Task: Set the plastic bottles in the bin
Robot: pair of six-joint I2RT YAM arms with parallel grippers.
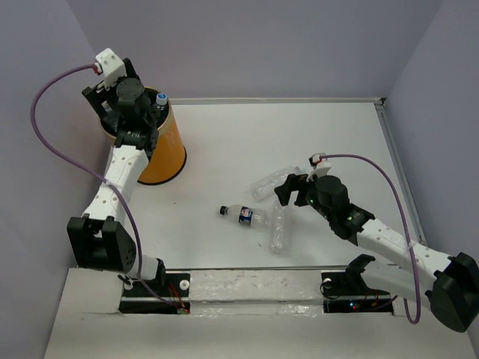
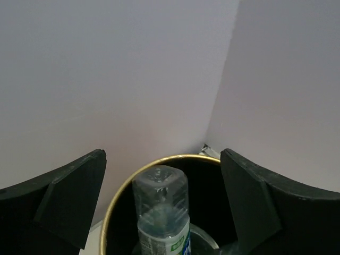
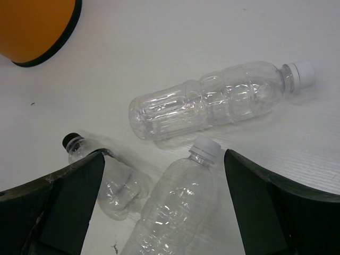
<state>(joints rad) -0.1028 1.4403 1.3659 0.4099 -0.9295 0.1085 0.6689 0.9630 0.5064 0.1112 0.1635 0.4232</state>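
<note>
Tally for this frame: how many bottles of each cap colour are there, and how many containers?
White-capped bottles on the table: 2
Black-capped bottle on the table: 1
Bottles in the bin, one with a blue-and-white cap, the other's cap unclear: at least 2
Orange bin: 1
Total: at least 6 (anything deeper in the bin is hidden)

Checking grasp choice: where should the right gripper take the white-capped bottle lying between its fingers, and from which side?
Probably the mid-body of the white-capped bottle, from straight above. It lies flat, its length running between the fingers of the open right gripper, so they would close across its width. Mind the black-capped bottle close beside it.
</note>
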